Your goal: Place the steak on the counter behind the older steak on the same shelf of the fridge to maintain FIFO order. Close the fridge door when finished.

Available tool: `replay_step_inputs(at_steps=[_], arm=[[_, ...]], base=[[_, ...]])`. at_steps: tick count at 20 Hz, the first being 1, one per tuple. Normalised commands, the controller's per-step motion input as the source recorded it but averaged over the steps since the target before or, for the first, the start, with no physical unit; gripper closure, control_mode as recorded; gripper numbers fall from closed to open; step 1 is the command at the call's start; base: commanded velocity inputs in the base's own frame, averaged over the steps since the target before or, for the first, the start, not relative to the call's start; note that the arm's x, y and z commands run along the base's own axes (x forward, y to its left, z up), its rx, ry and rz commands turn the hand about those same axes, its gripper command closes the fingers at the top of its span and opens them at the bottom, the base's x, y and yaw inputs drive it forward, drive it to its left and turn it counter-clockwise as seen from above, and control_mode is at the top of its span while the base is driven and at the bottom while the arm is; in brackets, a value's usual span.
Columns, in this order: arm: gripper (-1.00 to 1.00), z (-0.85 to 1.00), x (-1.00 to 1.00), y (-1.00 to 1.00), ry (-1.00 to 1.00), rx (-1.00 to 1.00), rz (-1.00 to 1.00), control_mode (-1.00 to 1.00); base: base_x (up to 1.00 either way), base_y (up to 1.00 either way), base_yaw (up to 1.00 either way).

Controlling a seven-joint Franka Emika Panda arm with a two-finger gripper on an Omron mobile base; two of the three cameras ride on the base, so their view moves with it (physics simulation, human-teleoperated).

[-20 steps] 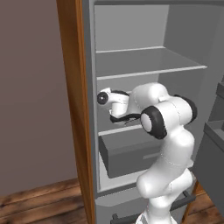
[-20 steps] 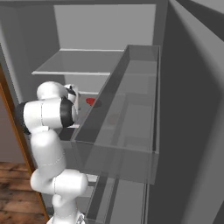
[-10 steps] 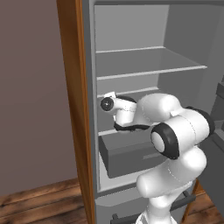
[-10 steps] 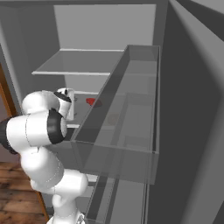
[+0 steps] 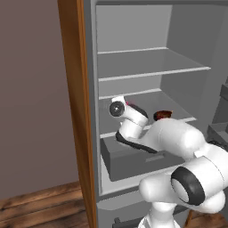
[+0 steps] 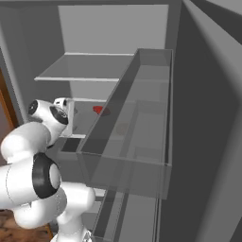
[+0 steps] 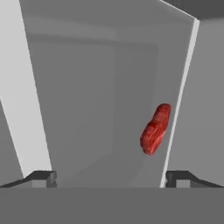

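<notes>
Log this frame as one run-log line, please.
gripper: open, empty, inside fridge | steak: on shelf ahead, not held | fridge door: open

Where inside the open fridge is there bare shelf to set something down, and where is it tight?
The upper shelf of the fridge is bare from front to back. The shelf below holds one steak toward the back; the patch in front of it is free. It is tight at that shelf's front left, where the open gripper sits.

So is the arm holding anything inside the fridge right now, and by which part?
Nothing is held. The gripper is open with bare fingers, and a steak lies on the shelf ahead, untouched.
</notes>
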Motion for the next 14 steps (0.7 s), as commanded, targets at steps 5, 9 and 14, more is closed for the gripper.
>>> replay_step_inputs(at_steps=[5, 9, 14], arm=[[-1.0, 0.23, -0.97, -0.14, 0.0, 0.07, -0.05, -1.0], [-1.0, 0.12, -1.0, -0.3, 0.0, 0.09, -0.06, -1.0], [-1.0, 0.36, -0.93, -0.34, 0.0, 0.09, -0.07, -1.0]], base=[[0.0, 0.0, 0.0], [0.0, 0.0, 0.0], [0.0, 0.0, 0.0]])
